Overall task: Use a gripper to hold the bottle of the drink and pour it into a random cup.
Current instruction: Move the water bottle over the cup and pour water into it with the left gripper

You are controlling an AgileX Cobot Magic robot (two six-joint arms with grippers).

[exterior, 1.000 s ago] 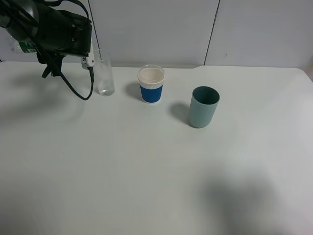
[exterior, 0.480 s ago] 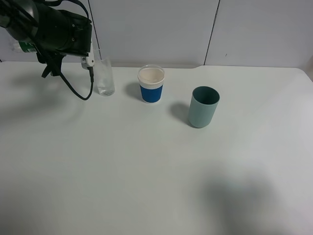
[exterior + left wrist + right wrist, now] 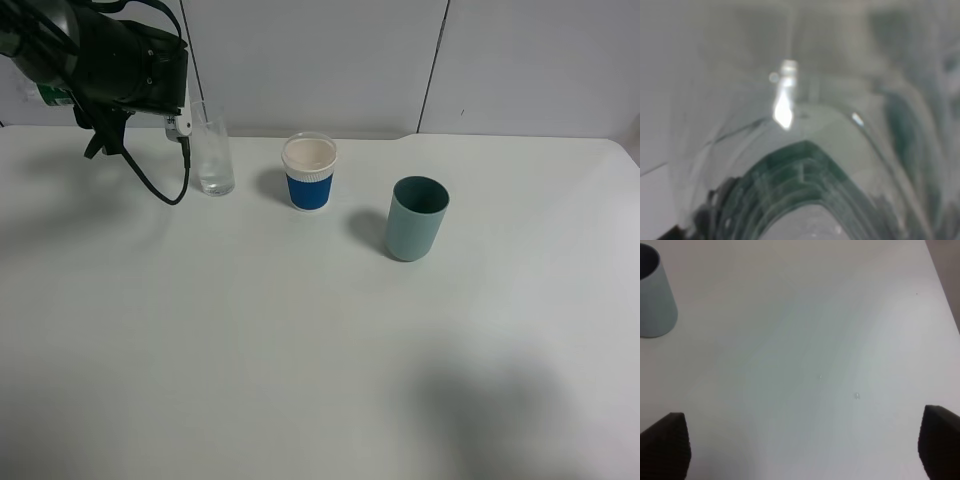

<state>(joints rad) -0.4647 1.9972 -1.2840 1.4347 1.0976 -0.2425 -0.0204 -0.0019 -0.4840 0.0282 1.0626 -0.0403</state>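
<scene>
Upper left, the left pincer [image 3: 108,72] grips the bottle [image 3: 48,96] beside the cup [image 3: 213,155]; a misaligned neck could spill onto the worktop [image 3: 300,340].

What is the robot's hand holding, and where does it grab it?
The left hand holds the bottle. The grip seems to be around its body by the green label, but the fingers are hidden. The right hand holds nothing.

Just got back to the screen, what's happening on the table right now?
The left gripper holds the bottle aloft at the far left, close beside the tall glass. The arm hides the neck, so no pour can be confirmed. The right gripper hangs open over the table. The paper cup and teal cup stand apart.
</scene>
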